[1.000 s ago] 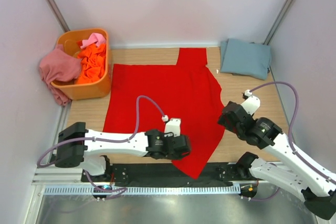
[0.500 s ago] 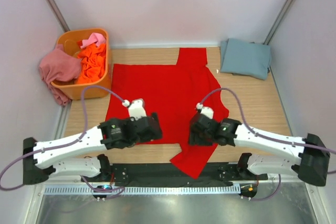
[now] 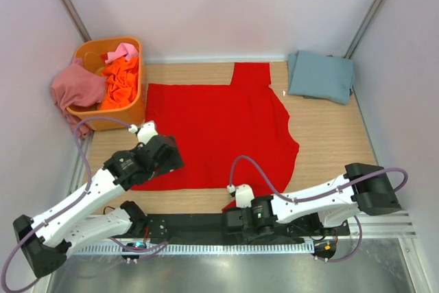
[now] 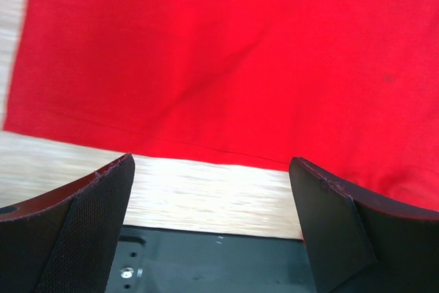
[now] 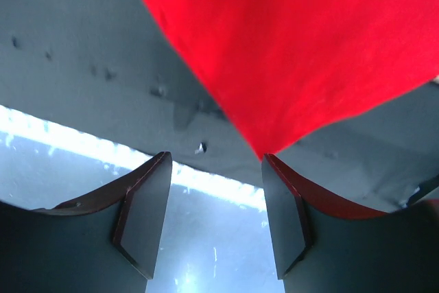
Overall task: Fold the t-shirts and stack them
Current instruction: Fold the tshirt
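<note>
red t-shirt (image 3: 219, 128) flat, centre; grey-blue t-shirt (image 3: 321, 75) folded, far right; orange t-shirt (image 3: 122, 81), pink t-shirt (image 3: 123, 51), dusty rose t-shirt (image 3: 74, 90) crumpled, far left.

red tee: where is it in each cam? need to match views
Top external: red t-shirt spread flat on the table, centre of frame.
Left wrist: fills the upper frame, hem low down.
Right wrist: upper right, one corner pointing down.
Shared landmark: black base plate along the near edge.

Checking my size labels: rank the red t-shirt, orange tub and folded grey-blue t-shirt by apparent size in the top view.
1. red t-shirt, clearly largest.
2. orange tub.
3. grey-blue t-shirt, somewhat smaller than the tub.
</note>
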Available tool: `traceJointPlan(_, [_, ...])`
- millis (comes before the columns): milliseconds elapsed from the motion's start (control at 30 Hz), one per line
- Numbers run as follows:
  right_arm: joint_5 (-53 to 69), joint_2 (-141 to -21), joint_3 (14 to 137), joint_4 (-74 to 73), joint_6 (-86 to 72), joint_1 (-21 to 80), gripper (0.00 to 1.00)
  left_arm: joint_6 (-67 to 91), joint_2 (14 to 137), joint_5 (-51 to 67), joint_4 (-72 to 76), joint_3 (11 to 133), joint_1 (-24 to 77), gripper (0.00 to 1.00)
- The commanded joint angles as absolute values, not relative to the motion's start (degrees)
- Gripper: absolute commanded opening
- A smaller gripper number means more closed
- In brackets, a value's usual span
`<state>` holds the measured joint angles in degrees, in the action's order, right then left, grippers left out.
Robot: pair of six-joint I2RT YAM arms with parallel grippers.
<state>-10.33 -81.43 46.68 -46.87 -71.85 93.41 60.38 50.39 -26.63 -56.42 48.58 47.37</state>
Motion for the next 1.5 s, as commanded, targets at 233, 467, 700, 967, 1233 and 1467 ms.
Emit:
traceJointPlan(233, [-14.76, -81.47, 46.84, -51.76, -79.1, 95.89, 0.6, 55.55, 45.88, -21.53, -55.99, 45.35, 40.25, 0.94])
traceJointPlan(467, [-19.07, -80.69, 48.25, -54.67, -79.19, 95.8, 0.58, 56.34, 45.44, -22.15, -56.16, 45.18, 40.25, 0.93])
traceJointPlan(700, [-18.02, -82.35, 44.56, -48.97, -77.17, 94.31, 0.55, 56.69, 46.32, -22.41, -56.25, 44.74, 40.25, 0.92])
traceJointPlan(967, [-15.99, -83.23, 40.79, -44.03, -76.38, 94.31, 0.22, 57.39, 46.58, -23.91, -57.04, 45.0, 40.25, 0.92])
traceJointPlan(1233, [-18.71, -74.37, 38.76, -53.07, -80.49, 94.31, 0.01, 58.53, 47.02, -24.61, -57.92, 45.26, 40.08, 0.91])
traceJointPlan(1467, [-25.05, -65.84, 44.9, -80.3, -91.12, 94.48, 0.01, 63.44, 45.97, -23.2, -60.82, 44.21, 39.99, 0.89])
